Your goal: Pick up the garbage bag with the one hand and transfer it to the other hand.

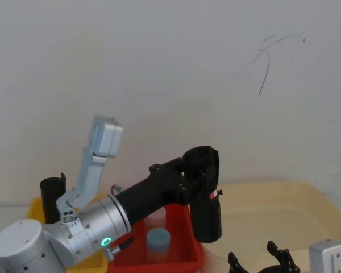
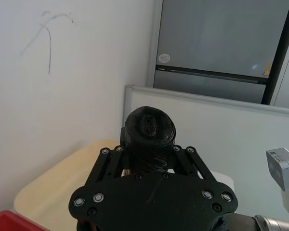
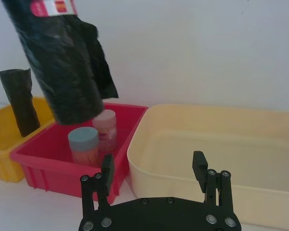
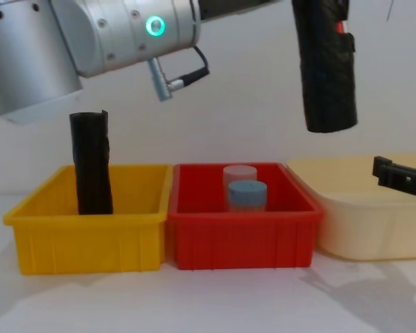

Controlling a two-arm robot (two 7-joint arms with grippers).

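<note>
Left gripper [image 1: 202,170] — around garbage bag [image 1: 207,222]

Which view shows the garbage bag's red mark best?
Right wrist view: the garbage bag hangs close, red mark facing the camera. Chest and head views show it small; left wrist view shows the bag's end in the left gripper.

- No text, brand or number can be read anywhere.
- Garbage bag [image 3: 62,72]: a red-and-white label [image 3: 53,6] sits on its side. The print is too small to read.
- Grey cabinet [image 2: 221,43]: a round pale sticker [image 2: 164,58] and a small yellow sticker [image 2: 267,69] sit on its front. Neither is legible.
- Wall [image 1: 159,68]: a dark pen scribble [image 1: 269,60] forms no letter or sign.
</note>
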